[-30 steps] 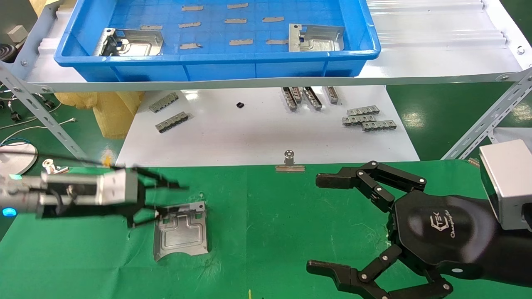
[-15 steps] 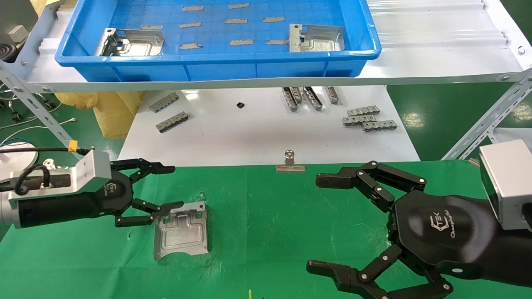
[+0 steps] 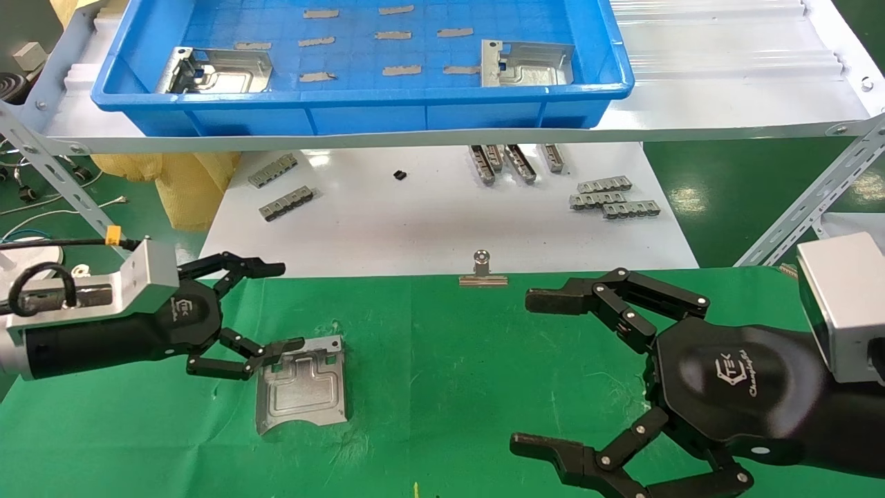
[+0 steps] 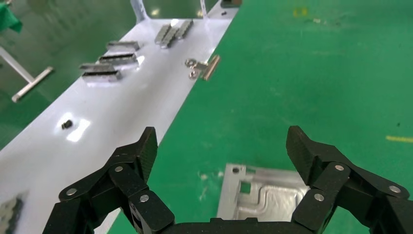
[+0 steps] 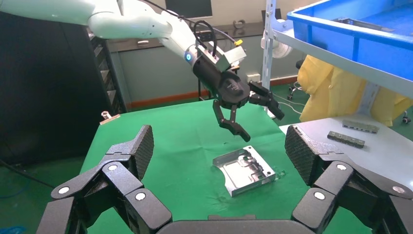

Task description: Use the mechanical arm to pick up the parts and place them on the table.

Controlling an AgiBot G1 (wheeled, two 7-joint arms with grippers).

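One silvery part (image 3: 301, 384) lies flat on the green table (image 3: 442, 360), left of centre. My left gripper (image 3: 287, 305) is open and empty just left of it, its lower finger (image 3: 276, 348) over the part's far-left corner. The left wrist view shows the open left gripper (image 4: 222, 144) above the part (image 4: 263, 195). My right gripper (image 3: 525, 372) is open and empty over the table's right side. In the right wrist view the right gripper (image 5: 219, 141) faces the part (image 5: 246, 170) and the left gripper (image 5: 262, 126). Two more parts (image 3: 214, 69) (image 3: 529, 62) lie in the blue tray (image 3: 359, 104).
The blue tray sits on a raised shelf at the back. Below it a white board (image 3: 415, 221) carries several grey comb strips (image 3: 612, 197). A metal binder clip (image 3: 482, 271) sits at the cloth's far edge. Slanted shelf struts (image 3: 809, 200) stand at both sides.
My left gripper has swung round and drawn back a little to the left of the part, staying open. The part and the right arm have not moved.
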